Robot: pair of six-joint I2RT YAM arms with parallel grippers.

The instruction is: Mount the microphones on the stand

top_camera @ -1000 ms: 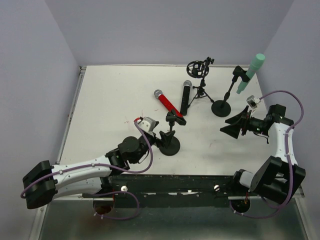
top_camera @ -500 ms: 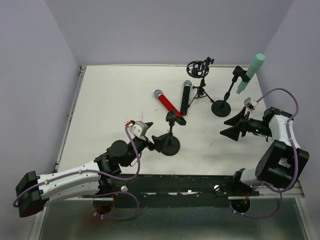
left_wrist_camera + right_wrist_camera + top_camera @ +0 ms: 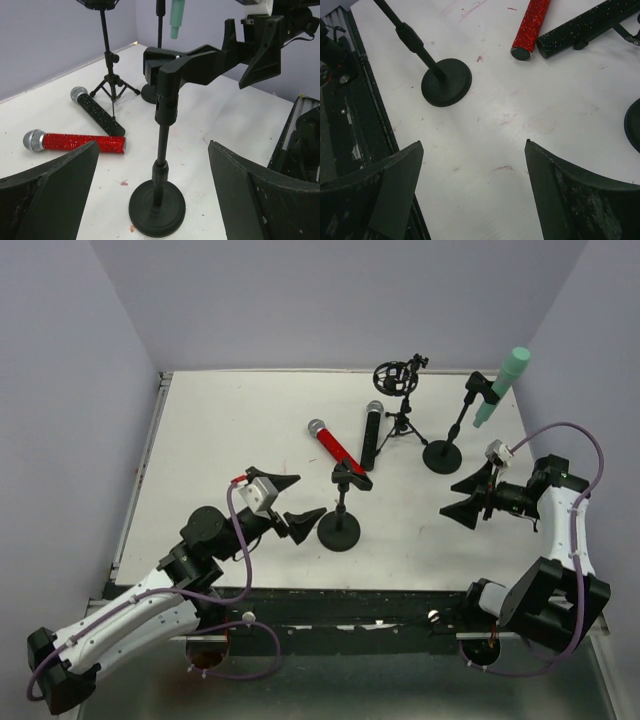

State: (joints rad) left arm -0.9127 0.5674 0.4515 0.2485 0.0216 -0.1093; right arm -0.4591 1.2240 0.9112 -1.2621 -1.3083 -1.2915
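The red microphone (image 3: 333, 445) and the black microphone (image 3: 370, 436) lie side by side on the white table (image 3: 220, 440). The mint-green microphone (image 3: 503, 383) sits clipped in the far right stand (image 3: 443, 454). An empty clip stand (image 3: 340, 528) stands near the front. My left gripper (image 3: 294, 501) is open and empty, just left of that stand. In the left wrist view the left gripper (image 3: 152, 150) frames the stand's pole and base (image 3: 157, 207), with the red microphone (image 3: 75, 142) and black microphone (image 3: 97, 114) behind. My right gripper (image 3: 466, 496) is open and empty over bare table (image 3: 474, 145).
A tripod stand with a round shock mount (image 3: 399, 380) stands at the back, its legs next to the black microphone. The table's near edge and black rail (image 3: 350, 115) lie on the near side of the right gripper. The green microphone's stand base (image 3: 635, 131) is beyond it.
My left gripper has drawn back to the left, away from the empty stand's base, and stands open. The right gripper has shifted only slightly. The stand has not moved.
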